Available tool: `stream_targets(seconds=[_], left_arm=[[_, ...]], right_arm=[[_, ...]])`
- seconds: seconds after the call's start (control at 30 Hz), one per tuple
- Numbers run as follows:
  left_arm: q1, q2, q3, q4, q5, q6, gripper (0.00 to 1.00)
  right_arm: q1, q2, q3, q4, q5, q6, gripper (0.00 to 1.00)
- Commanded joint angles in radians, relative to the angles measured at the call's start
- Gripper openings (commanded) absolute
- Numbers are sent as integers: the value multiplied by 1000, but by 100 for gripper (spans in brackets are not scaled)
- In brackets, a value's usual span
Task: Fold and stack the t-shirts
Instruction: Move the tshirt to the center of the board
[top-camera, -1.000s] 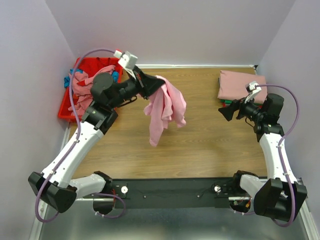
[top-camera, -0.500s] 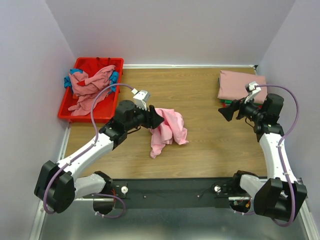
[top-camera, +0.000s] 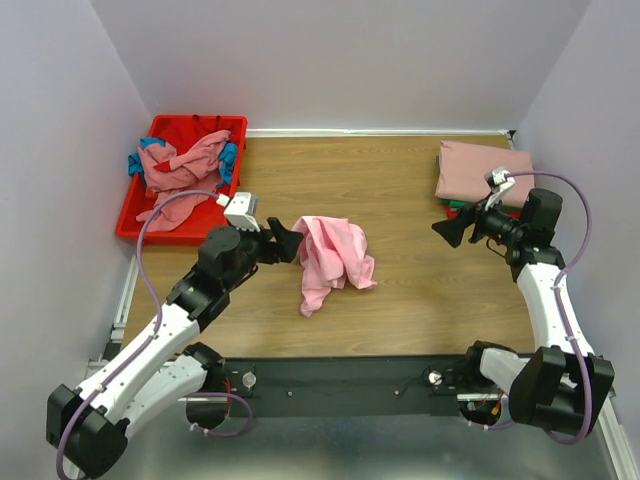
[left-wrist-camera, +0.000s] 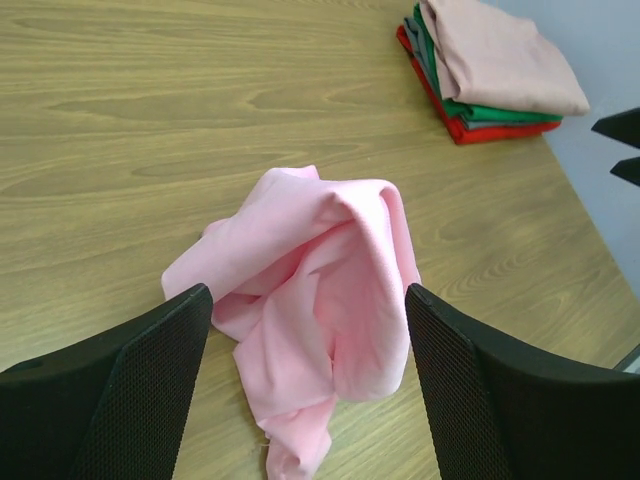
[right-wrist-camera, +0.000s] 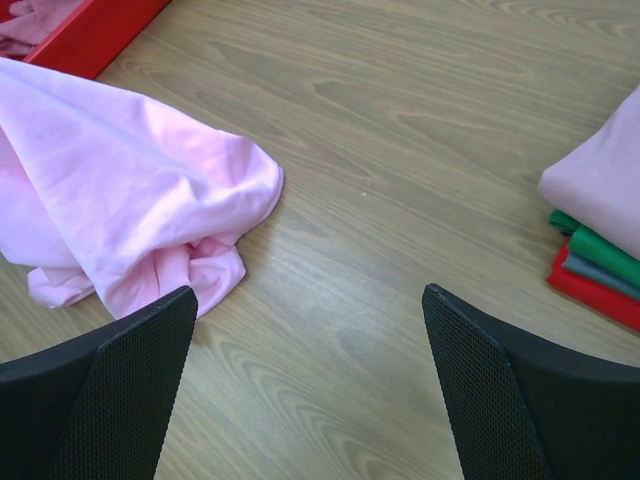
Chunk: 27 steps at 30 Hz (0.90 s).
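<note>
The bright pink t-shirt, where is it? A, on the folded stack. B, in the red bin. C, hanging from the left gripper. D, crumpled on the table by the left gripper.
D: the pink t-shirt lies crumpled on the wooden table, with the left gripper open beside it, gripping nothing.
</note>
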Motion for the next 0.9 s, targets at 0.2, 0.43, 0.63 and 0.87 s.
stream_targets(seconds=[0.2,0.43,0.63,0.87], left_arm=[[-4,-117,-56,-73,-92,-51,89],[-5,-117,-67,-64,-92,-38,89],[-4,-119,-113,-28,-77,-79,89],[-4,-127,-262,94,-60,-214,89]], right_arm=[[-5,52,-18,-15,-161,-12,100],[67,201,46,-36,-212,6,100],[226,401,204,-114,-217,24,99],[392,578,268,-151,-238,87,96]])
